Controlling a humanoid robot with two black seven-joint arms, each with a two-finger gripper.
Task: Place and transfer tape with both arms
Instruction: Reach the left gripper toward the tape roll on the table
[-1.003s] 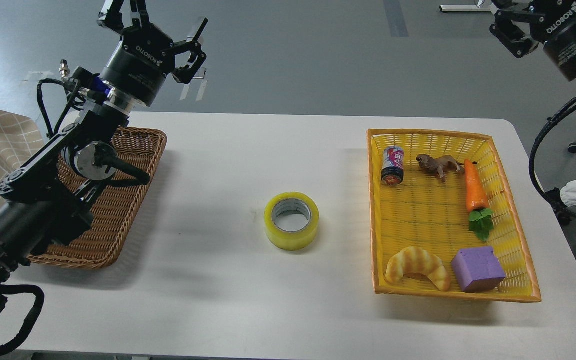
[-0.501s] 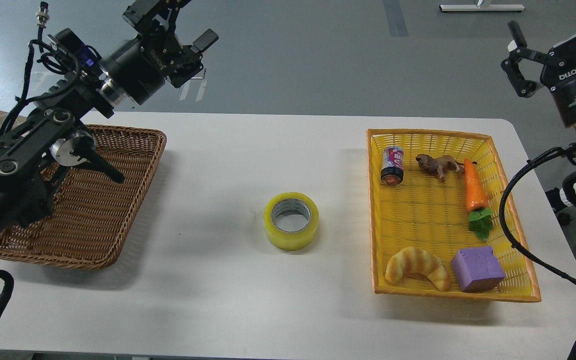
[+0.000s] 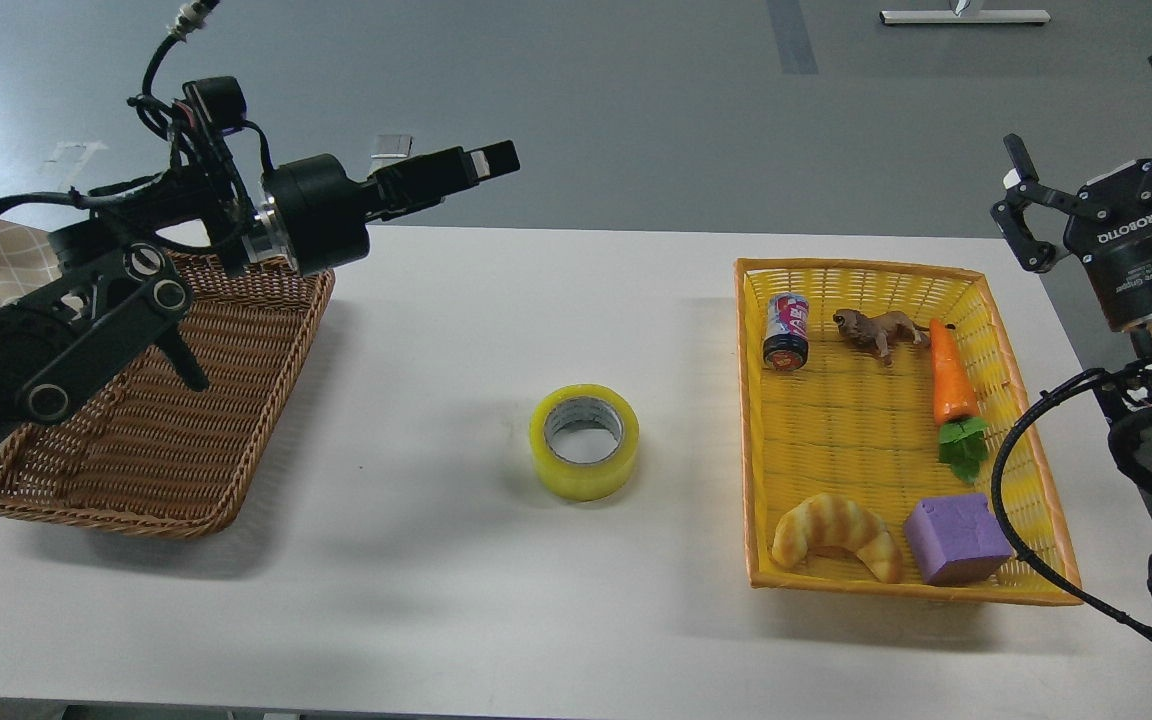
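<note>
The tape (image 3: 584, 440), a yellow roll with a grey core, lies flat on the white table (image 3: 436, 330) near its middle, hole facing up. My left gripper (image 3: 481, 163) points to the right above the table's back edge, well up and to the left of the tape. It is seen side-on, so its fingers overlap and I cannot tell whether it is open. My right gripper (image 3: 1096, 140) is at the far right, beyond the yellow basket, with its fingers spread open and empty. Neither gripper touches the tape.
A brown wicker basket (image 3: 166, 440) stands at the left, partly under my left arm. A yellow basket (image 3: 751, 420) at the right holds a can (image 3: 786, 332), a toy animal (image 3: 876, 329), a carrot (image 3: 950, 385), a croissant (image 3: 834, 535) and a purple block (image 3: 956, 538).
My left arm has swung, and its gripper has turned from pointing up to pointing right and moved rightward. My right gripper has come down from the top right corner. The tape has not moved.
</note>
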